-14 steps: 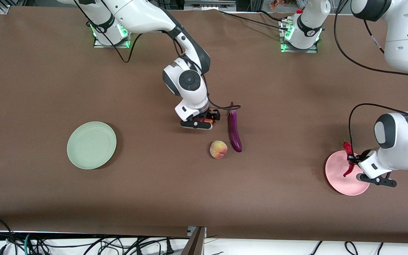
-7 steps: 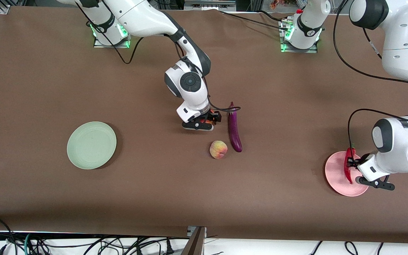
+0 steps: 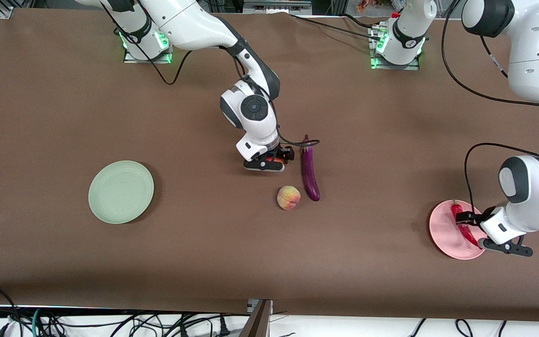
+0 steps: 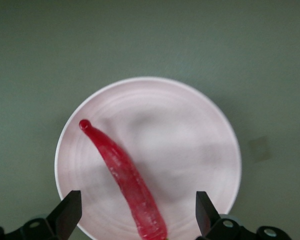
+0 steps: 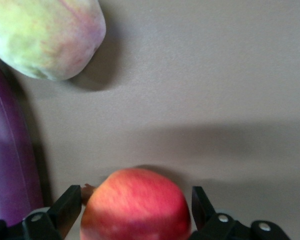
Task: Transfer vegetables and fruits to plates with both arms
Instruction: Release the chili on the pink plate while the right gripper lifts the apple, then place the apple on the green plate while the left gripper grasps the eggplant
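The chili pepper [image 4: 125,180] was laid on the pink plate [image 4: 190,125] between the wide-spread left gripper [image 4: 135,215]; the right gripper [image 5: 135,210] was spread around the red fruit [image 5: 137,207].

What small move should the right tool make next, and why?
Probably it should close on the red fruit. The right tool is low at the table with its fingers open on either side of that fruit, beside the eggplant, so only the grip seems missing. The left tool is open over the pink plate, where the chili pepper lies.
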Robot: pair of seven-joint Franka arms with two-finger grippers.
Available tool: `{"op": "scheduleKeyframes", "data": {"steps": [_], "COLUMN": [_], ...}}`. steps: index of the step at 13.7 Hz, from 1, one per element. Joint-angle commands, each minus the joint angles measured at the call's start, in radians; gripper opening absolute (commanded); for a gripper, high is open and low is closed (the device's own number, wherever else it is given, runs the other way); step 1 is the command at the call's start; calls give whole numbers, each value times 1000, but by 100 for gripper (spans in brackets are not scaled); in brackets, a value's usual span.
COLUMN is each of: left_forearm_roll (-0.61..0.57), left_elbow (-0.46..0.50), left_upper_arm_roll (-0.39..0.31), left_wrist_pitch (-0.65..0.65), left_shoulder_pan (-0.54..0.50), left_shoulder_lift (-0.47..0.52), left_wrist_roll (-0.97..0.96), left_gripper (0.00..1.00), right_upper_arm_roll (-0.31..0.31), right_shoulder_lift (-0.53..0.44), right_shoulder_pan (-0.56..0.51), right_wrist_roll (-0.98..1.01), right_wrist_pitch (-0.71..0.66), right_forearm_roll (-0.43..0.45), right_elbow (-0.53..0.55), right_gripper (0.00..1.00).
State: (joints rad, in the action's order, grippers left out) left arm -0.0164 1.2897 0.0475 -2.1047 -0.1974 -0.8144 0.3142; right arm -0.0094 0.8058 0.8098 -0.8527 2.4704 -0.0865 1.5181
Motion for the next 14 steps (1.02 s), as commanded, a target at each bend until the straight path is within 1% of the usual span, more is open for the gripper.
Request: {"op": "scheduleKeyframes", "data": {"steps": [1, 2, 3, 4, 5, 6, 7, 8, 9, 10, 11, 12, 13, 14], "left_forearm_roll": [85, 90, 90, 90, 90, 90, 90, 81, 76, 75, 76, 76, 76, 76], "left_elbow": [14, 19, 34, 42, 60, 81, 117, 156, 190, 218, 250, 281, 321, 341], "left_upper_arm_roll": [8, 21, 49, 66, 95, 130, 162, 214, 263, 302, 336, 365, 392, 412], "left_wrist_pitch": [119, 171, 213, 236, 270, 299, 334, 351, 351, 351, 351, 351, 347, 333], "left_shoulder_pan": [-1, 1, 1, 1, 1, 1, 1, 3, 7, 7, 7, 6, 6, 7], "left_shoulder_lift": [96, 128, 158, 184, 211, 242, 268, 287, 303, 322, 343, 362, 383, 395], "left_wrist_roll": [-55, -87, -134, -194, -249, -300, -357, -424, -505, -558, -588, -619, -642, -661], "left_gripper": [100, 100, 100, 100, 100, 100, 100, 100, 100, 100, 100, 100, 100, 100], "right_upper_arm_roll": [-11, -12, -14, -17, -17, -17, -17, -18, -18, -18, -20, -20, -20, -23], "right_shoulder_lift": [20, 18, 15, 12, 12, 13, 13, 13, 15, 13, 13, 12, 9, 3], "right_shoulder_pan": [12, 12, 12, 11, 12, 12, 12, 12, 11, 6, 2, 2, 2, -1], "right_wrist_roll": [-2, 0, 4, 6, 0, -6, -5, 0, 6, 15, 18, 18, 17, 20], "right_wrist_pitch": [15, 15, 15, 13, 13, 15, 15, 15, 15, 15, 15, 15, 15, 12], "right_forearm_roll": [8, 17, 21, 21, 19, 16, 21, 22, 36, 60, 73, 73, 73, 73], "right_elbow": [-19, -19, -19, -19, -19, -19, -19, -19, -19, -19, -19, -19, -19, -21], "right_gripper": [73, 60, 57, 57, 63, 88, 90, 79, 59, 37, 27, 20, 20, 20]}}
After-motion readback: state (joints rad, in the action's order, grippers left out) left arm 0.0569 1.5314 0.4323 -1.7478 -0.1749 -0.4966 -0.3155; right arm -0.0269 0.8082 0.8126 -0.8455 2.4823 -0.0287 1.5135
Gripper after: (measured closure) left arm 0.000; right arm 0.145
